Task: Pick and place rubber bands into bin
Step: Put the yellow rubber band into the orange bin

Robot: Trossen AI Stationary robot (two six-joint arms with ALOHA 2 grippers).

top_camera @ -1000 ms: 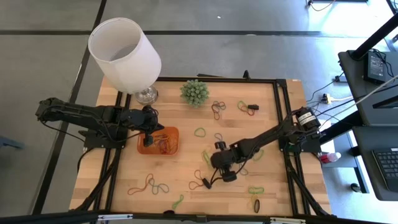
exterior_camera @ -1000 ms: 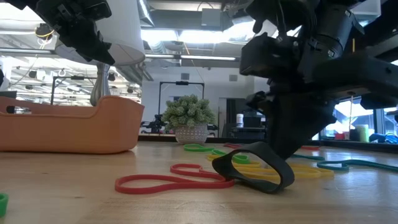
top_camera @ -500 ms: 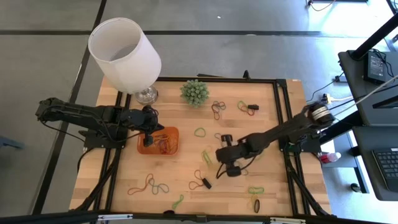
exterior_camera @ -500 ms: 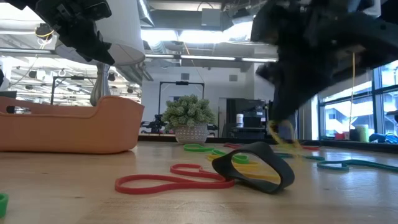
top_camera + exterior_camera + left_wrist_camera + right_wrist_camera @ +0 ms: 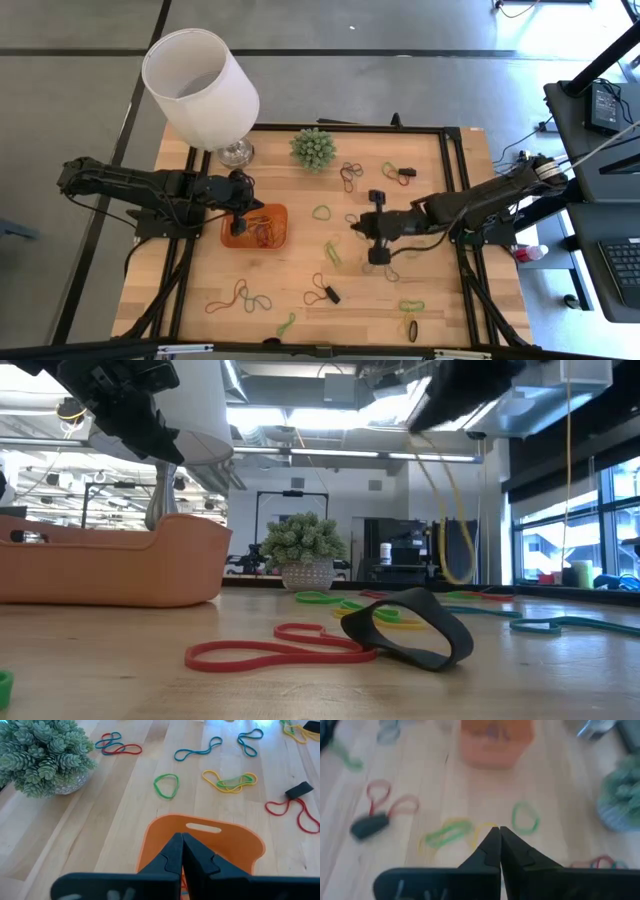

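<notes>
From above, the bin (image 5: pixel 255 227) sits just below the lamp base, loose rubber bands (image 5: pixel 262 231) inside it. Left gripper (image 5: pixel 238 222) hangs over the bin's left edge. Right gripper (image 5: pixel 368 226) is well right of the bin, past a green band (image 5: pixel 321 212); more bands lie scattered beyond.

At table height, a yellow band (image 5: pixel 452 530) dangles from the raised right arm, right of the bin (image 5: pixel 110 565). A red loop (image 5: pixel 270 648) and black band (image 5: pixel 415 628) lie in front.

Left wrist: fingers (image 5: pixel 172 857) pressed together, nothing between them, above the bin (image 5: pixel 200 842).

Right wrist: fingers (image 5: pixel 492 847) together; the bin (image 5: pixel 492 740) is far ahead, and whatever they pinch is not visible here.
</notes>
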